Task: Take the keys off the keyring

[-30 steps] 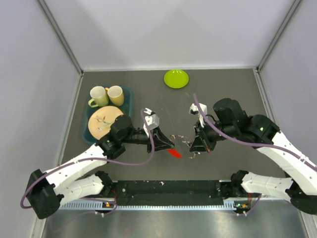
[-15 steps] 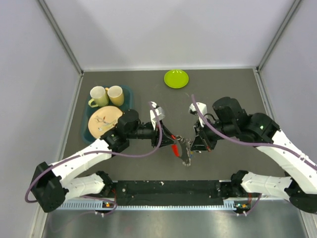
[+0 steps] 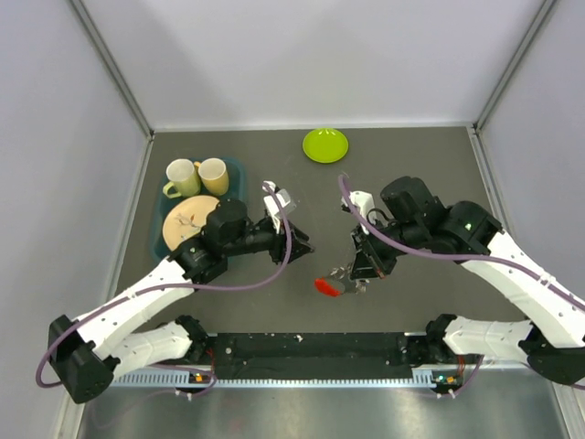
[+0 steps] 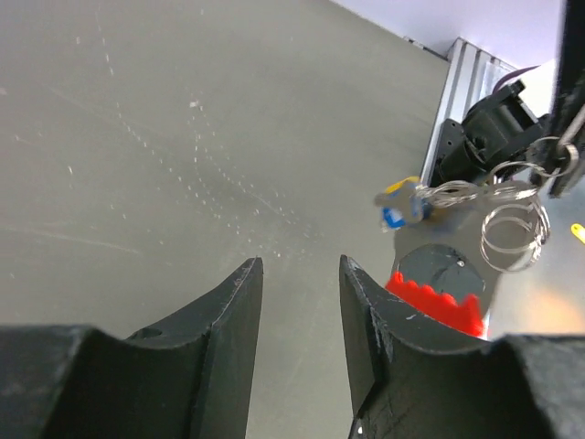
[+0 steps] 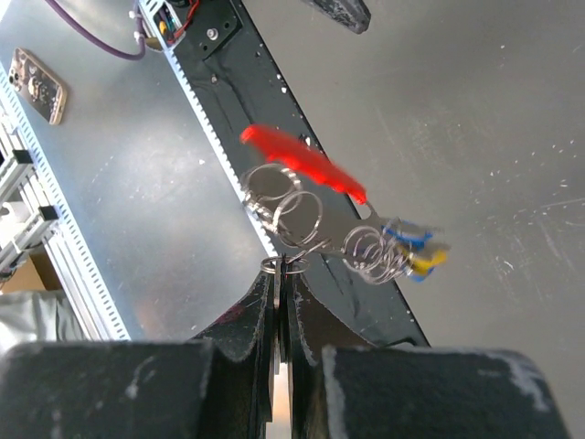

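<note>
My right gripper (image 3: pixel 358 274) (image 5: pixel 281 273) is shut on a small loop of the keyring (image 5: pixel 283 207), a chain of thin silver wire rings. The bunch hangs from it above the dark table: an elongated red key (image 3: pixel 326 286) (image 5: pixel 302 163) and blue and yellow-headed keys (image 5: pixel 411 249). My left gripper (image 3: pixel 300 245) (image 4: pixel 300 267) stands open and empty just left of the bunch, apart from it. In the left wrist view the red key (image 4: pixel 439 302), the blue-headed key (image 4: pixel 400 206) and the keyring (image 4: pixel 512 229) show past the right finger.
A lime-green dish (image 3: pixel 325 144) lies at the back centre. At the left a teal tray (image 3: pixel 239 183) holds two cups (image 3: pixel 183 176) and a tan plate (image 3: pixel 187 227). A black and metal rail (image 3: pixel 302 352) runs along the near edge.
My left gripper has opened, let go of the red key and drawn away toward the back of the table. The bunch now hangs only from my right gripper, which has barely moved.
</note>
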Robot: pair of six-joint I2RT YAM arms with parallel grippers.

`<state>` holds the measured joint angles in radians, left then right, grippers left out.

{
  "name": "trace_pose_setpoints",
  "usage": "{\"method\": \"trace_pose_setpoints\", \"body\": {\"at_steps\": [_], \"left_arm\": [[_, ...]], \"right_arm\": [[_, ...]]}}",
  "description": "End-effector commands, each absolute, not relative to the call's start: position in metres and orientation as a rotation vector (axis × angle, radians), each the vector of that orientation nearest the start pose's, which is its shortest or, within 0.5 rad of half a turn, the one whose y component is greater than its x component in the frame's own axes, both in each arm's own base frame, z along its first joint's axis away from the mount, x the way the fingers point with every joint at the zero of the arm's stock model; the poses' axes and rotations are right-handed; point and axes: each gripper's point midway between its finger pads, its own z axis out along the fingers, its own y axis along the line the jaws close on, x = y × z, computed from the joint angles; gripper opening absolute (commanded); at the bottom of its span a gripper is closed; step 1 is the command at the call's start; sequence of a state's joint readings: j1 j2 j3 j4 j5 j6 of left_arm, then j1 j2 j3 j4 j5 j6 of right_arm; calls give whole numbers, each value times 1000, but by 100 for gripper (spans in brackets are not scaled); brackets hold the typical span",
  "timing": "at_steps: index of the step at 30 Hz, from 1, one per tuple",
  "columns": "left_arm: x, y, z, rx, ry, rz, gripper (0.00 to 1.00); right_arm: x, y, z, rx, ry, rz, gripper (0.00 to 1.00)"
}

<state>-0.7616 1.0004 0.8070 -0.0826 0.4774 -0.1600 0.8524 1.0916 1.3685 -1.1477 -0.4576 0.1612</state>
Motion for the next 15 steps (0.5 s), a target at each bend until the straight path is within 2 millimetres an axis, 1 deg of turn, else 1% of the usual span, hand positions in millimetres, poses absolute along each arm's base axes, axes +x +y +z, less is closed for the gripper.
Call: {"method": "trace_pose_setpoints", "body": {"at_steps": [1,2,3,4,5,6,7,8,9,10,11,13,15], "left_arm": [[172,-299,296,1041,1522,-1092,45],[166,-303,298,1079,1498,-1125,45],[154,-306,304,1135,1455,-1190,45],[147,-308,312,1166,1415,-1223,45],[144,-310,315,1186,1393,-1245,46],[136,-311,319,1224,1358,-1283,47],[135,-312,327,1236,1319,-1291,48],[134,-314,329,1254,1300,-1300,50],[131,-315,334,1273,1269,-1310,50],[128,-316,337,1297,1241,-1331,50],[128,-319,336,1311,1241,-1351,50],[122,-322,344,1346,1199,-1395,49],[119,-327,346,1360,1183,-1456,49]], "right_arm": [[94,240,300,-1111,2218,1031,0],[95,240,303,-1109,2210,1034,0],[94,241,304,-1115,2205,1038,0],[94,242,306,-1119,2195,1043,0],[94,242,307,-1124,2191,1046,0],[93,242,307,-1133,2184,1046,0],[92,242,309,-1140,2176,1055,0],[91,242,310,-1153,2164,1064,0],[90,243,310,-1176,2147,1068,0],[86,243,312,-1198,2128,1095,0],[84,243,314,-1214,2109,1103,0],[81,242,317,-1248,2064,1109,0],[79,239,321,-1270,2022,1112,0]]}}
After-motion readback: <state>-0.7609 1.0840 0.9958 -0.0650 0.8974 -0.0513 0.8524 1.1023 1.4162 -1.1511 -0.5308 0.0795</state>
